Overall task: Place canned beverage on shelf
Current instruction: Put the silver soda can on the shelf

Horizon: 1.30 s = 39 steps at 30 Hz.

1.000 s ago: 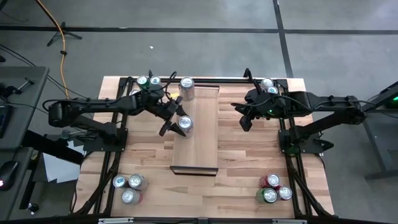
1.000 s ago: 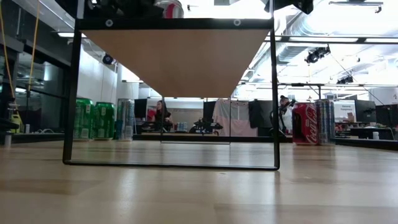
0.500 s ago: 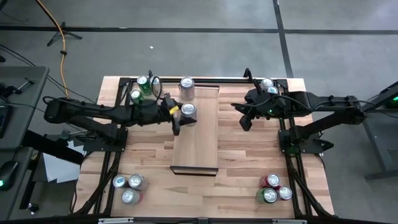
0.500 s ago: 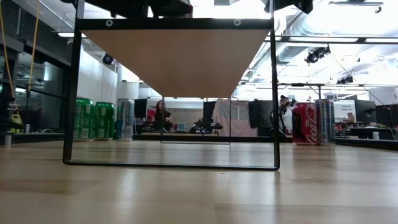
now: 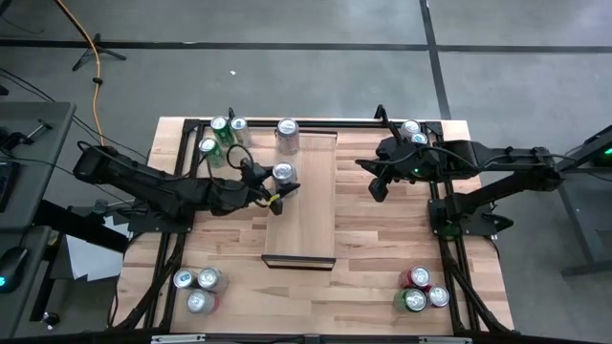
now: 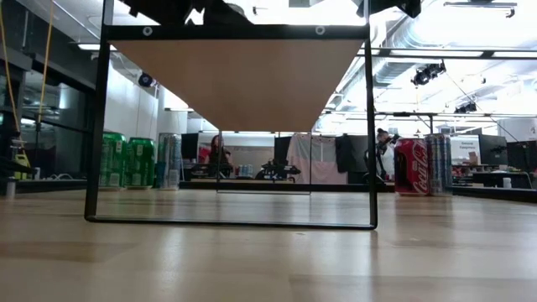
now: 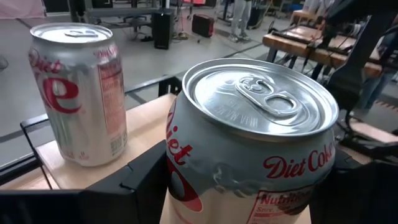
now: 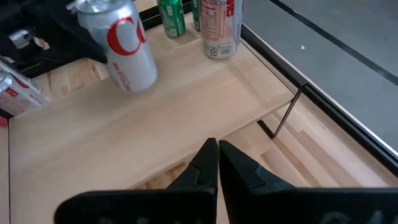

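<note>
Gripping a silver Diet Coke can with a pull-tab lid [image 5: 283, 172], the left end effector [image 5: 272, 191] has its dark fingers closed on the can's body, around the middle to upper sidewall, as the left wrist view shows. The can sits over the long pale wooden shelf with dark end lips [image 5: 311, 215], near its left edge, and leans in the right wrist view; whether its base touches the board cannot be told. A second silver Diet Coke can [image 5: 287, 131] stands upright near the shelf's far end, apart from the held one. In my judgement the can is rigid if full, thin-walled and easily dented, smooth and somewhat slippery; the sound grip is across the middle of the cylinder, clear of the lid, with moderate force. The left arm reaches in low from the left side of the butcher-block surface [image 5: 382, 248], stretched nearly flat toward the shelf. The right end effector [image 5: 377, 187] hangs right of the shelf, fingers pressed together, holding nothing.
</note>
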### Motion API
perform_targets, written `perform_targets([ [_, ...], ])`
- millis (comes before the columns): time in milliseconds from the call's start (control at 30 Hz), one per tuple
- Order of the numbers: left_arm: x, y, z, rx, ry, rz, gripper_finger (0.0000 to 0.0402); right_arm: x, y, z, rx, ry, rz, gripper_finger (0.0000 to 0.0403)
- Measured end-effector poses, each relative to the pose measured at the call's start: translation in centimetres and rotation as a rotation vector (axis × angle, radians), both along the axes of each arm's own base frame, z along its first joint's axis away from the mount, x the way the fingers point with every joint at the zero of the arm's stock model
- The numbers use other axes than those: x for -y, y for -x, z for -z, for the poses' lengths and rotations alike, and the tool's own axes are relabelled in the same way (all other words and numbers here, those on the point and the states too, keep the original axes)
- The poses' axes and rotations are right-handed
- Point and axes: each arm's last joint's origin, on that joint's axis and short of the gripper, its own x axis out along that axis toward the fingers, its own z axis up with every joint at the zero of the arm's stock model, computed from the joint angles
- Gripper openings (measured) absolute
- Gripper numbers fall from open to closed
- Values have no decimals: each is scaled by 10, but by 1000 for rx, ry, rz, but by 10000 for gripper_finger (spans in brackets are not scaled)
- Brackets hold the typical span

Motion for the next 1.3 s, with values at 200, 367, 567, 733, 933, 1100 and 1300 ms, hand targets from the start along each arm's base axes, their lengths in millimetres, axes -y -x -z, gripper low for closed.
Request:
perform_targets([
  [200, 0, -7, 11, -44, -12, -3, 228, 0, 0, 0, -4, 10, -7, 0],
  [367, 0, -10, 13, -57, -20, 6, 229, 0, 0, 0, -4, 10, -7, 0],
  [567, 1, -10, 13, -57, -19, 11, 230, 0, 0, 0, -5, 11, -8, 0],
  [733, 1, -10, 14, -62, -20, 15, 230, 0, 0, 0, -7, 15, -12, 0],
  [933, 0, -10, 14, -51, 0, 19, 232, 0, 0, 0, -7, 15, -12, 0],
  [1100, 0, -11, 14, -40, 17, 25, 268, 0, 0, 0, -7, 15, -12, 0],
  [1300, 0, -10, 13, -43, 15, 38, 342, 0, 0, 0, -7, 15, -12, 0],
])
